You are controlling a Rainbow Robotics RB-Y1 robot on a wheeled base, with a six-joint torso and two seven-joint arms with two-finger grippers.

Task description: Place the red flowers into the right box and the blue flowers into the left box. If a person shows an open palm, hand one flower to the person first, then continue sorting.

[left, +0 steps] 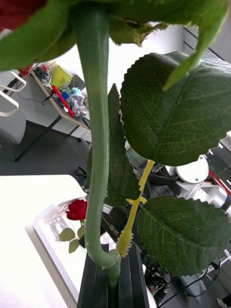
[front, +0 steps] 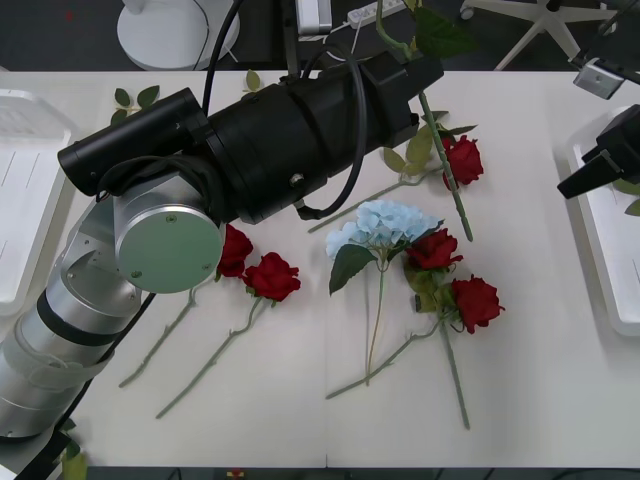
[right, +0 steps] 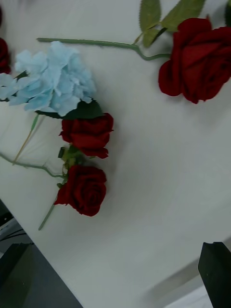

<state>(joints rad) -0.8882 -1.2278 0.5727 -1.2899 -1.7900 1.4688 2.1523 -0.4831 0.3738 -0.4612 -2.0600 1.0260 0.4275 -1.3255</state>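
My left gripper point(left: 113, 269) is shut on the green stem of a red flower point(left: 94, 120), held up past the table's far edge; its leaves point(front: 440, 30) show there, and its long stem point(front: 448, 170) hangs over the table. Several red flowers lie on the table: a pair point(front: 273, 275) at centre left, two point(front: 477, 303) below the blue flower point(front: 380, 225), one point(front: 462, 160) farther back. My right gripper point(front: 590, 175) is open above the right box point(front: 610, 290), which holds a rose point(left: 77, 209). The left box point(front: 20, 200) sits at the left edge.
My left arm point(front: 250, 150) stretches across the table's middle, hiding part of it. Loose green leaves point(front: 135, 97) lie at the far left. Chair bases and cables stand beyond the far edge. The near table strip is bare.
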